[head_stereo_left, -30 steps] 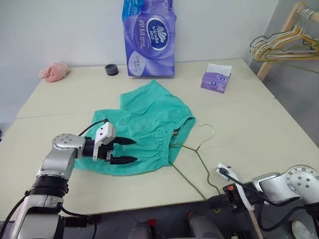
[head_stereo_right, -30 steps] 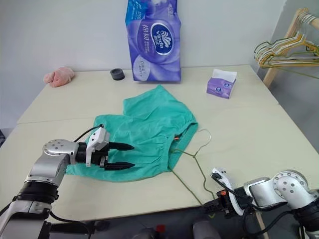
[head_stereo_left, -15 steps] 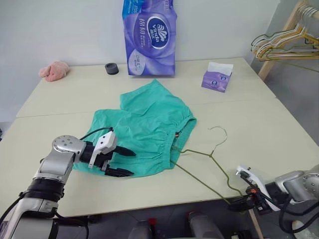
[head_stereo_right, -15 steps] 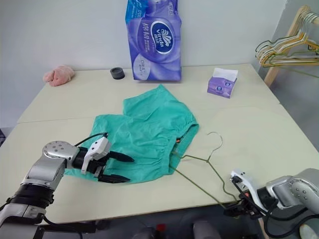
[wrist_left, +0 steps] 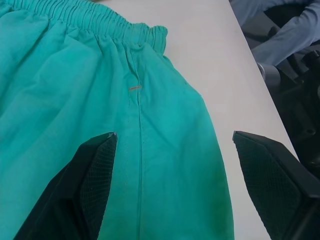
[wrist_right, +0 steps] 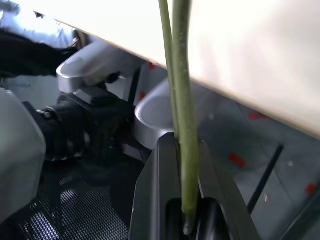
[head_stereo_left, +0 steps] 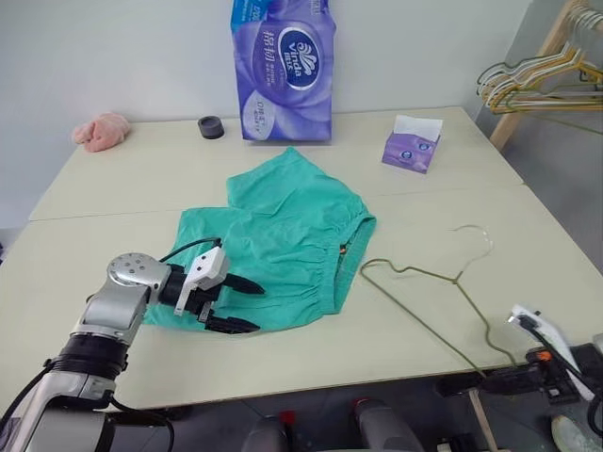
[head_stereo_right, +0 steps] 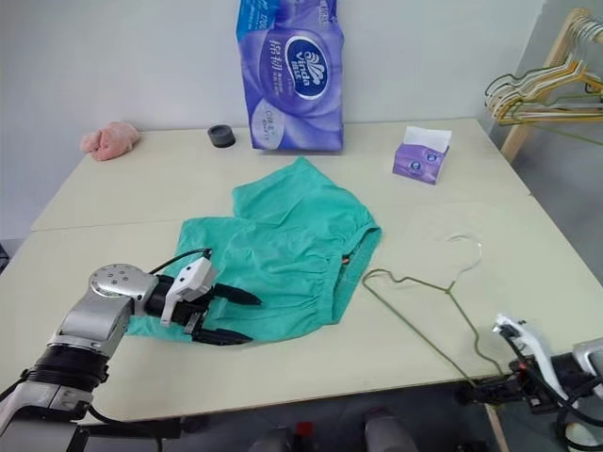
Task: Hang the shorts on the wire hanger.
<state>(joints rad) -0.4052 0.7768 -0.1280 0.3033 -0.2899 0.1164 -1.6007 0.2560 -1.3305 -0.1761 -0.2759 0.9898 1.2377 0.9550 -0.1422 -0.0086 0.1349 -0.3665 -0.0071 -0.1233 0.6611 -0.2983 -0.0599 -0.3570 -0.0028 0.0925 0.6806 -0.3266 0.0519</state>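
Two tabletops abut, forming the pale table (head_stereo_left: 443, 207) against a white wall. Shorts (head_stereo_left: 283, 235) lie mid-table; left tool (head_stereo_left: 241, 303) spread above them; right tool (wrist_right: 186, 220) pinching wire hanger (head_stereo_left: 424, 282).

The left arm (head_stereo_left: 113, 306) is silver metal with a black cable, white wrist block and black fingers (head_stereo_left: 243, 283).

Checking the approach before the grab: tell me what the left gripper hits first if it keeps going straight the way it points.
Most likely the shorts: the left gripper hangs open just over the teal fabric, angled slightly down; height above the cloth is unclear.
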